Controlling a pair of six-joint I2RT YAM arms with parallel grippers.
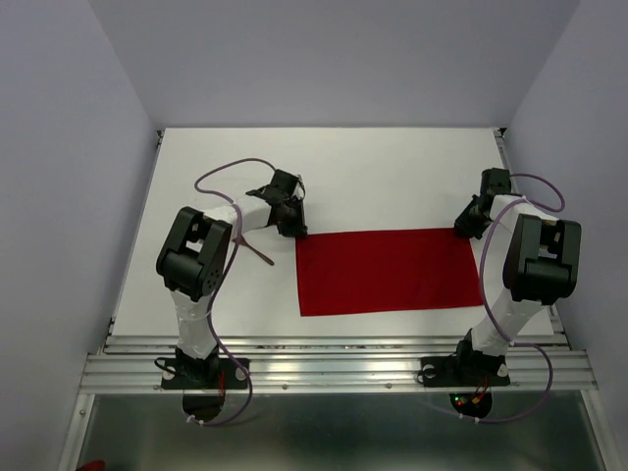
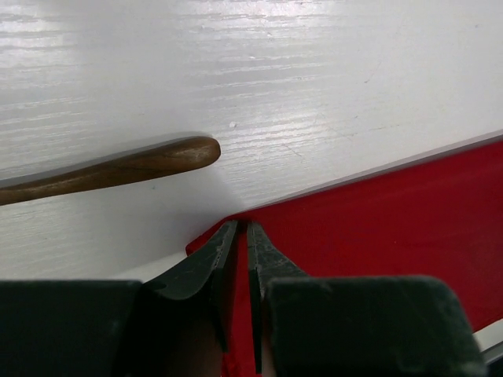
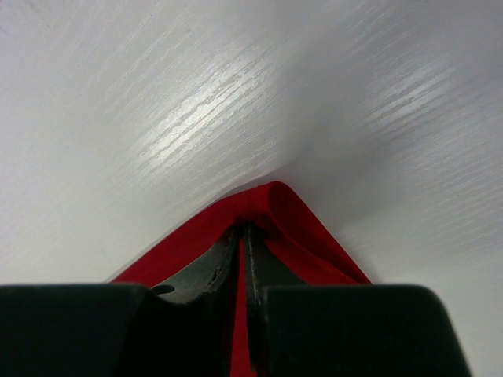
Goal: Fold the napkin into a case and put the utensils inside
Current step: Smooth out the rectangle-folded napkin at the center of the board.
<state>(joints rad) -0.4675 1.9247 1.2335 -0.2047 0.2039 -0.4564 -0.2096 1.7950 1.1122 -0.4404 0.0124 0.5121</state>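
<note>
White painted wood-grain table (image 1: 392,177) fills most of the top view, w/ both arms reaching out from its near edge. Bright red rectangular cloth napkin (image 1: 388,270) lies flat on it, right of ctr, long sides running left-right. Left gripper (image 1: 294,228) sits at the napkin's far-left corner; in the left wrist view its dark fingers (image 2: 208,263) are almost together, pinching red cloth btwn them. Right gripper (image 1: 463,228) is at the far-right corner, likewise nipped tight on the cloth, w/ a rolled double layer of red showing just past the tips. Slim dark brown wooden utensil (image 1: 257,252) lies on the table just left of the napkin, beside the left arm and apart from the cloth; its rounded end shows in the left wrist view.
</note>
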